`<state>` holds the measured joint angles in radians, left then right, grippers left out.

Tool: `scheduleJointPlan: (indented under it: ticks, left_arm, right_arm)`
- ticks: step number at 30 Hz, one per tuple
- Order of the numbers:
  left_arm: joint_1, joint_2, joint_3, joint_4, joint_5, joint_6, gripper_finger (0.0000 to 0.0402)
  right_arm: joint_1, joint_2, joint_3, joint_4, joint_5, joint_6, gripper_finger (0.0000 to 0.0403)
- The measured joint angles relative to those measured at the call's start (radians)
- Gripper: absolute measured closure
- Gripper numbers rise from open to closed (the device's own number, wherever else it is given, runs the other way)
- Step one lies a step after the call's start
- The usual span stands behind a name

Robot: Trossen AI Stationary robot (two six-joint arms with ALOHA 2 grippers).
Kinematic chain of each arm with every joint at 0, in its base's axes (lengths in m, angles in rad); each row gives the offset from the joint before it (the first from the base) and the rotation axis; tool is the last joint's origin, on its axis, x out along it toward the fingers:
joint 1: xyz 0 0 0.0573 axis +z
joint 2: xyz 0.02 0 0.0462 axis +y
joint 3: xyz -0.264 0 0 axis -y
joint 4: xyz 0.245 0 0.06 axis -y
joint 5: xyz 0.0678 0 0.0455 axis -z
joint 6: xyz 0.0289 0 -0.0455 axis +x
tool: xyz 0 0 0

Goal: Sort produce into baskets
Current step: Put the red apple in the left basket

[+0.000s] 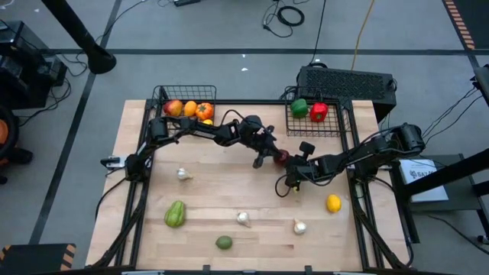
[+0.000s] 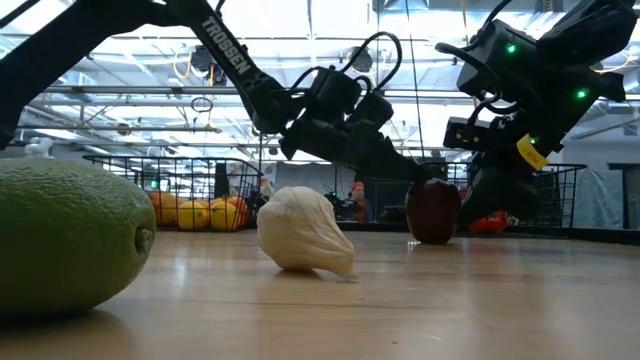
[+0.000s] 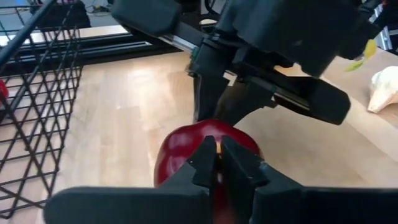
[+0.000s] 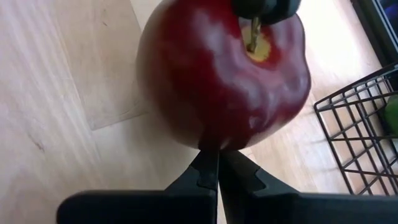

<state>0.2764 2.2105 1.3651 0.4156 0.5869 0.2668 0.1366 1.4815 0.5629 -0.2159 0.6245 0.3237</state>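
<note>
- My left tool (image 3: 216, 163) is over the middle of the desk (image 1: 229, 191), its fingertips pinched together on the stem of a dark red apple (image 1: 281, 157).
- The apple sits on the desk between my two tools, near the right basket (image 1: 315, 122); the low view shows its base resting on the wood.
- My right tool (image 4: 214, 171) is just beside the apple on the other side, its fingers pressed together with nothing between them and their tips at the apple's skin.
- The right basket stands at the far right edge of the desk and holds a green pepper (image 1: 299, 108) and a red pepper (image 1: 318, 112).
- The left basket (image 1: 185, 98) at the far left edge holds a reddish apple (image 1: 173, 108), an orange citrus (image 1: 190, 109) and a tomato (image 1: 204, 111).
- Loose on the desk: a garlic bulb (image 1: 183, 175) on the left, a long green piece (image 1: 175, 214) nearer the front, a second garlic bulb (image 1: 243, 219), a round green piece (image 1: 224, 243) at the front edge, a third garlic bulb (image 1: 299, 226), and a yellow lemon (image 1: 333, 203) on the right.
- A black box with vents (image 1: 348, 82) stands behind the right basket.
</note>
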Motion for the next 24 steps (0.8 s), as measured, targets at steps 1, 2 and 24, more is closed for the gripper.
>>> scheduleJointPlan:
  ticks: [1, 2, 24]
  left_arm:
    - [0.000, 0.000, 0.000, 0.000, -0.004, 0.000, 0.0379]
    - [0.000, 0.000, 0.000, 0.000, -0.007, 0.000, 0.0380]
    - [-0.001, 0.001, 0.000, -0.003, -0.009, 0.000, 0.0382]
  right_arm:
    - [0.000, 0.000, 0.000, 0.000, -0.001, 0.000, 0.0403]
    - [0.000, 0.000, 0.000, 0.001, -0.001, 0.000, 0.0403]
    - [0.001, 0.000, 0.000, -0.004, 0.002, 0.000, 0.0403]
